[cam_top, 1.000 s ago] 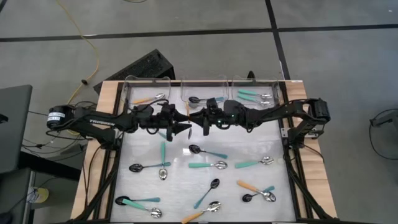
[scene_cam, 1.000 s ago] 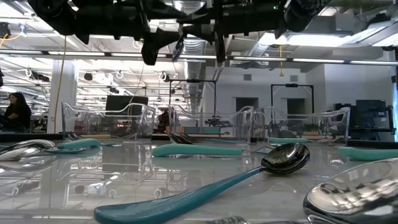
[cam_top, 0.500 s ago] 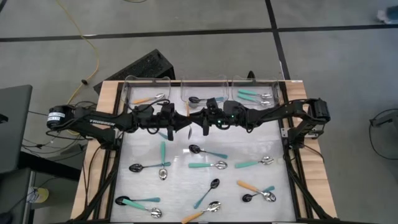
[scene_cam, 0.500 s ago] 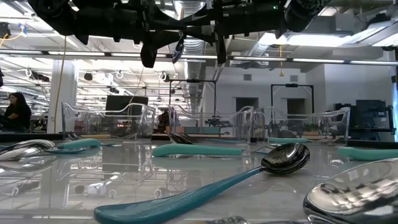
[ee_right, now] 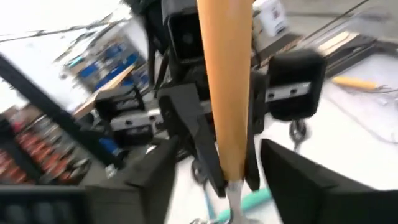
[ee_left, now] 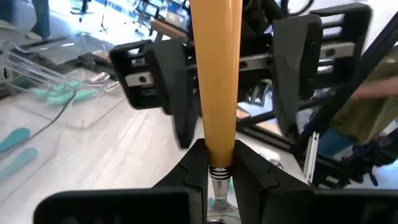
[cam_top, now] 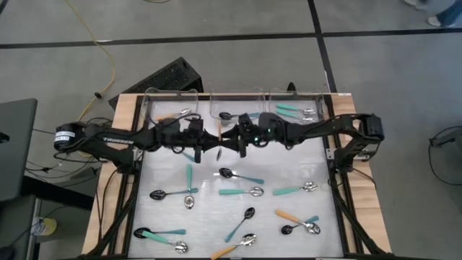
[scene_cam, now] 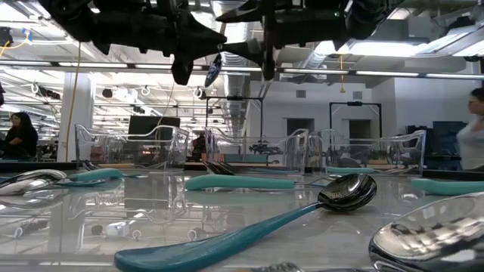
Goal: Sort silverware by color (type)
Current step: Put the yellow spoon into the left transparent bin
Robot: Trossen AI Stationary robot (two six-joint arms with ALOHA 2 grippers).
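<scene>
1. Pale table top, wood edging, grey floor around it. 3 clear bins along the far edge, loose spoons spread over the near half.
2. Orange-handled spoon is up in the air, far-centre of the table, between the two arm tips, just short of the middle bin.
3. Left gripper is pinching it low on the handle, by the metal neck. Fingers pressed tight on it.
4. Right gripper sits nose to nose w/ the left one, fingers spread wide either side of the handle, not touching it.
5. Step, as I read it: arm-to-arm handover, with the left arm now carrying the spoon.
6. Next probably: right backs clear, then left carries the spoon to the left-hand bin, where another orange one lies. Needs room before swinging.
7. Axis: long axis lies crosswise to the arms' line, roughly upright. Low view shows the bowl at the lower end. Exact tilt unclear.
</scene>
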